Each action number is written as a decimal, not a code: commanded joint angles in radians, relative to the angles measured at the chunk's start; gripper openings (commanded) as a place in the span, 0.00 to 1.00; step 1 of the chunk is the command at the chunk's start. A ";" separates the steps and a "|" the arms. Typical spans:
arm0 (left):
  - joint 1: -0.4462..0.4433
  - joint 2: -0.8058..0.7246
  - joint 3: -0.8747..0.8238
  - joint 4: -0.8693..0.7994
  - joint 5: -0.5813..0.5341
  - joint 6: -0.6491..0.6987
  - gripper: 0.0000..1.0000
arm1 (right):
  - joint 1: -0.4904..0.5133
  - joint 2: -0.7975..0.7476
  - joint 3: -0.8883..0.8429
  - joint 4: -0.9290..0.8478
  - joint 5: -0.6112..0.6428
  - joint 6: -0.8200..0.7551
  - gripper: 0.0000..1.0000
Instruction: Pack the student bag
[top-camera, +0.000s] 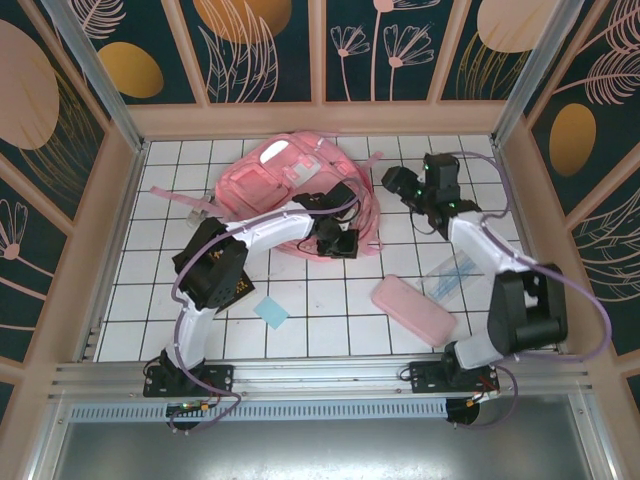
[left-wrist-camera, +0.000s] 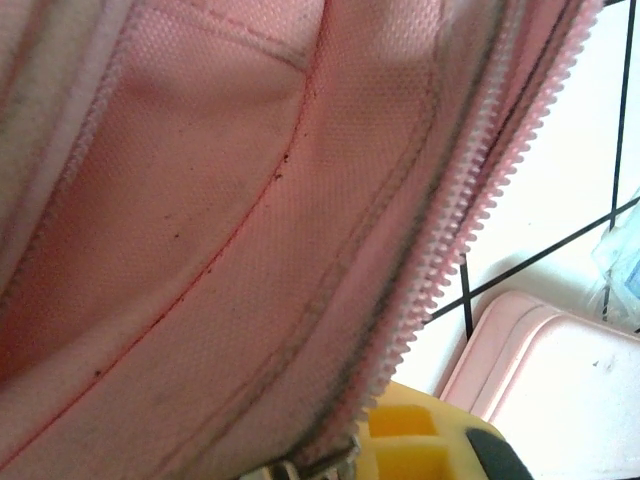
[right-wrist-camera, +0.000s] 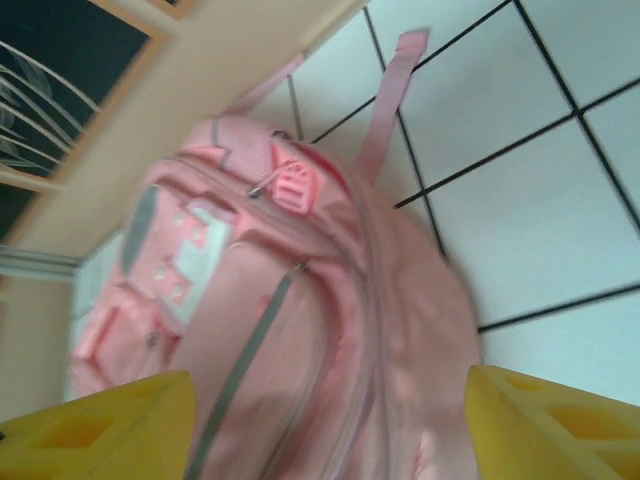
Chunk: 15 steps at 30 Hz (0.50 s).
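My right gripper (right-wrist-camera: 330, 385) stood wide open with nothing between its fingers. Straight ahead of it the backpack (right-wrist-camera: 300, 300) lay slumped on the tiled table (right-wrist-camera: 540, 220). My left gripper (top-camera: 337, 240) was closed, and seemed to be pinching the backpack's zip edge (left-wrist-camera: 468, 230), which ran right down into its fingers. Just past that edge lay the pencil case (left-wrist-camera: 560, 390). I judged the backpack light, soft and floppy, so its fabric would sag and slip. The stitched zip hem or a strap (right-wrist-camera: 392, 100) looked like the surest hold.
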 joint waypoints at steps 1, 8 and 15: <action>0.003 0.016 0.062 -0.012 0.007 0.011 0.00 | 0.007 -0.039 -0.147 0.051 -0.101 0.160 0.71; 0.003 0.011 0.084 -0.052 -0.011 0.041 0.00 | 0.061 0.110 -0.210 0.275 -0.243 0.281 0.72; 0.006 0.004 0.054 -0.103 -0.051 0.069 0.00 | 0.100 0.308 -0.156 0.439 -0.274 0.331 0.14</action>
